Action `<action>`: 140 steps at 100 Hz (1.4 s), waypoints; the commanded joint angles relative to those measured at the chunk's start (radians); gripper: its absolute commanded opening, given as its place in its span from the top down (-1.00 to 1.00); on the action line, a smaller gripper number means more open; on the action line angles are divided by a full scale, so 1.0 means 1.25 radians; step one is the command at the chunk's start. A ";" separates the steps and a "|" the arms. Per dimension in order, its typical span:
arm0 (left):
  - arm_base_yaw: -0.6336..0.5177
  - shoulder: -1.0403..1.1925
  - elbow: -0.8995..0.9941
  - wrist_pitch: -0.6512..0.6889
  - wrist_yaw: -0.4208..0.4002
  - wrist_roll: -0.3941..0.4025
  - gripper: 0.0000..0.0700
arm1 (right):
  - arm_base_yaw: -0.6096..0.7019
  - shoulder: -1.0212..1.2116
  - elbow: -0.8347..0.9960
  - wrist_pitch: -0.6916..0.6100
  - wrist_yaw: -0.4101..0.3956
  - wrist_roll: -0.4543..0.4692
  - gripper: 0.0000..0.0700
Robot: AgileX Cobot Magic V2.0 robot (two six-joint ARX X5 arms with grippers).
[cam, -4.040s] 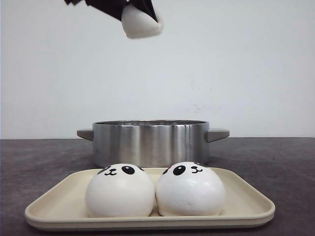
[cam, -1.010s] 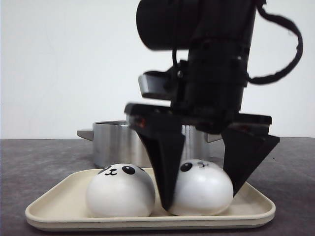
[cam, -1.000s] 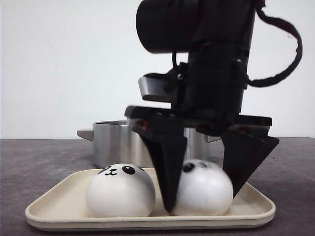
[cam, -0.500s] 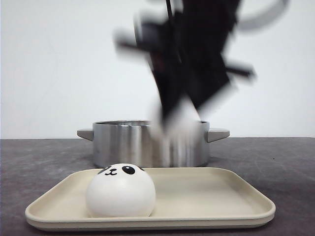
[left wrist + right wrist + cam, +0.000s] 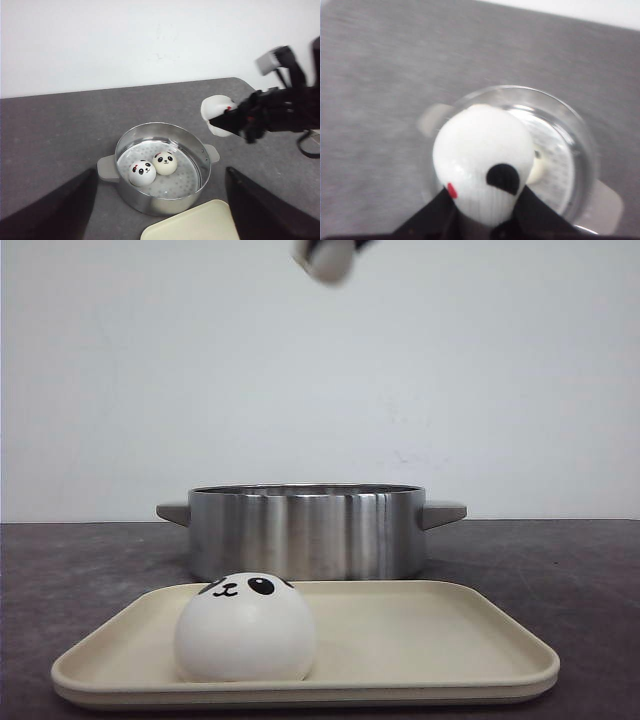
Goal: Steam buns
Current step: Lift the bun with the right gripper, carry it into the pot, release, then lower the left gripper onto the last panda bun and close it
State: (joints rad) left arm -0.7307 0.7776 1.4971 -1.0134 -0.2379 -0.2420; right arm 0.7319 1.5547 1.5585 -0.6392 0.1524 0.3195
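My right gripper [image 5: 482, 212] is shut on a white panda bun [image 5: 485, 160] and holds it high above the steel pot [image 5: 580, 145]; this bun shows at the top edge of the front view [image 5: 326, 260] and in the left wrist view [image 5: 215, 114] with the right gripper [image 5: 227, 122]. Two panda buns [image 5: 142, 172] [image 5: 165, 163] lie inside the pot [image 5: 162, 200]. One panda bun [image 5: 245, 628] sits on the left of the cream tray [image 5: 430, 640]. My left gripper [image 5: 160, 220] is open and empty, high above the pot and tray.
The steel pot [image 5: 305, 530] with two side handles stands behind the tray on the dark grey table [image 5: 560, 570]. A white wall is behind. The tray's corner [image 5: 195, 225] shows in the left wrist view.
My right gripper closed on the right bun on the tray, lifted it off, and rose fast to the top of the front view. The left bun stayed.
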 commanded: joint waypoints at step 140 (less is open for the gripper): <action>-0.008 0.126 -0.126 -0.018 0.137 -0.047 -0.33 | 0.008 0.063 0.169 -0.106 -0.042 -0.042 0.99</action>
State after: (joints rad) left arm -0.7315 0.9169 1.3518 -1.0550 -0.0879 -0.2852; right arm 0.7155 1.6779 1.7473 -0.7692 0.0856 0.3027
